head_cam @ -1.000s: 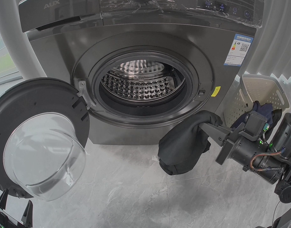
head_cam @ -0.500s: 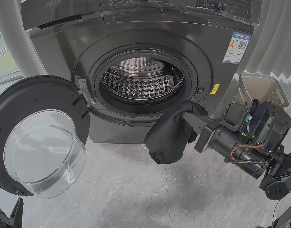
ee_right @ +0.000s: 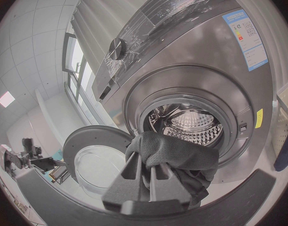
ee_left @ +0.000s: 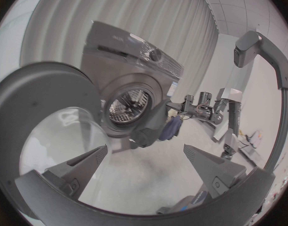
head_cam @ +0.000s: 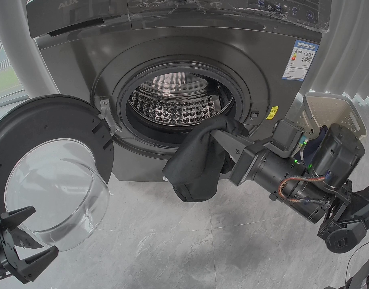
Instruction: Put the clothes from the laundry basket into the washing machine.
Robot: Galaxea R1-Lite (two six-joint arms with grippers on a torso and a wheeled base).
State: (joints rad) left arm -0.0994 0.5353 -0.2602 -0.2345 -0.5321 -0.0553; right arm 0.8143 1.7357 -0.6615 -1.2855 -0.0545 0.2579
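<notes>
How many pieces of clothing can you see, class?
2. A black garment hangs from the right gripper at the washing machine opening; a dark blue garment lies in the laundry basket beside it. More may be hidden deeper in the basket.

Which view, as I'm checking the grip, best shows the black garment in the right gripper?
The right wrist view: close up, the right gripper has its fingers shut on the black garment, bunched over their tips. The head view shows it hanging at the washing machine opening; the left wrist view shows it small, distant.
</notes>
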